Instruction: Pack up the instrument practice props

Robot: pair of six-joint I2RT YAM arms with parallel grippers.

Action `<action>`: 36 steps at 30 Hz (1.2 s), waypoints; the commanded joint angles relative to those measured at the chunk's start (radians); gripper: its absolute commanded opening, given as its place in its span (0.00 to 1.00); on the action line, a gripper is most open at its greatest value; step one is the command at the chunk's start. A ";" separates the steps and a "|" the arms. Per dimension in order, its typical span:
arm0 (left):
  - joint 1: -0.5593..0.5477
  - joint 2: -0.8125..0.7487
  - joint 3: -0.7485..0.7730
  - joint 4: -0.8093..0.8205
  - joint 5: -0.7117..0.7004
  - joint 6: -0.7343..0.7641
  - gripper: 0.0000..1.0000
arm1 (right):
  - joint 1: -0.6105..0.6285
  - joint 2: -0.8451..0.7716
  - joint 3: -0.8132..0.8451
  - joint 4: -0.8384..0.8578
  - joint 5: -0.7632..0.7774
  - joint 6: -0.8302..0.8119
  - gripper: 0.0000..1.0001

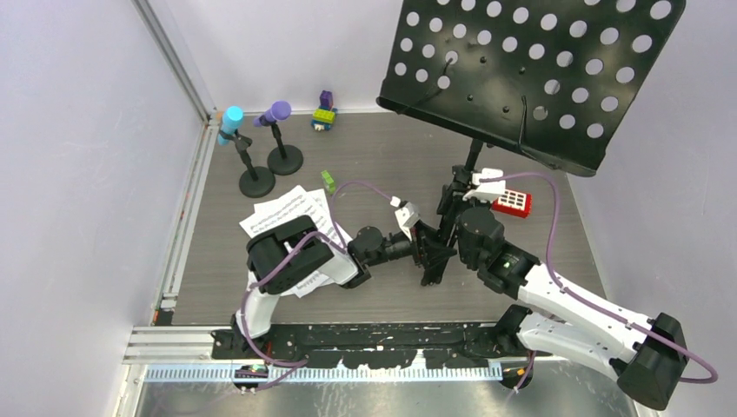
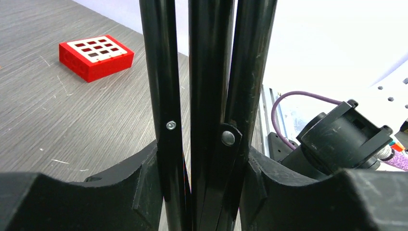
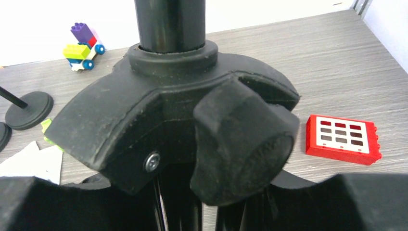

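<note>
Far left of the music rack (image 1: 530, 69), by the back corner of the table (image 1: 391, 148), the cyan microphone (image 1: 231, 117) and the purple microphone (image 1: 277, 112) sit tilted in the two mic holders (image 1: 256, 182), whose round bases stand just beside each other. A little nearer the rack, against the back wall, is a small pile of toy bricks (image 1: 324, 113), and one green brick (image 1: 328, 181) lies alone in front of it. The white sheet-music pages (image 1: 291, 208) lie loosely fanned on the table, left of the rack's pole and partly under the left arm. They carry printed staves, too small to read.

The left gripper (image 1: 432, 256) reaches in from the left, low on the rack. In the left wrist view its jaws sit narrow, pressed against both sides of the folded tripod legs (image 2: 207, 96).

The rack itself stands upright near the table's middle, its perforated black desk high and tilted toward the right.

The right gripper (image 1: 454, 208) comes in from the rack's right, higher on the pole. Its half-closed jaws hold the legs just under the collar (image 3: 168, 110) with the round tightening knob (image 3: 240, 144).

A red block (image 1: 512, 202) with a white grid lies flat just right of the pole, with no lettering visible on it.
</note>
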 commanded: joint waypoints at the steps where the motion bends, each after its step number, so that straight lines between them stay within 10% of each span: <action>1: 0.000 -0.036 -0.051 -0.007 0.011 -0.005 0.03 | -0.079 -0.038 0.161 0.161 0.047 0.106 0.00; 15: 0.002 -0.219 0.054 -0.629 -0.024 0.169 0.00 | -0.396 0.102 0.126 0.095 -0.170 0.342 0.01; 36: 0.057 -0.099 0.065 -0.634 0.111 0.039 0.00 | -0.520 0.452 0.030 0.255 -0.288 0.481 0.00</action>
